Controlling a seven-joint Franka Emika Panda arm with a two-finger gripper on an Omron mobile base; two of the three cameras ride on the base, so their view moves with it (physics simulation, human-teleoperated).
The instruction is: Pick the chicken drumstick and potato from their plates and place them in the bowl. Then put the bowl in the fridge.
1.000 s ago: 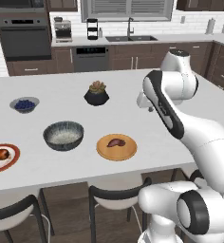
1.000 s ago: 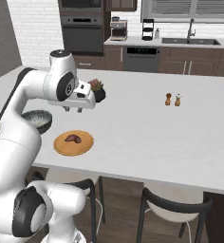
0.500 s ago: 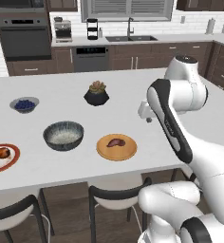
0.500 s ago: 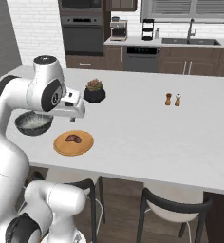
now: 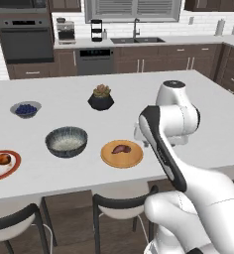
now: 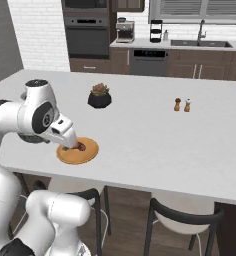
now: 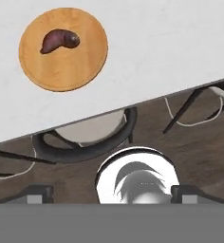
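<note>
The potato lies on the tan wooden plate near the counter's front edge. Left of it stands the dark speckled bowl, pale inside and holding nothing. At the far left, the chicken drumstick rests on the red-rimmed plate. My gripper hangs just right of the wooden plate, well above the counter. In the right base view the gripper is close beside the potato. The hand view looks down at the potato on its plate, with my fingertips wide apart and nothing between them. The fridge is out of view.
A black plant pot and a small bowl of blueberries stand farther back on the counter. Salt and pepper shakers are off to the right. Dark stools sit under the counter's near edge.
My arm has swung down and toward the counter's near edge, bringing the hand from near the plant pot to beside the wooden plate. The dishes and food have not moved.
</note>
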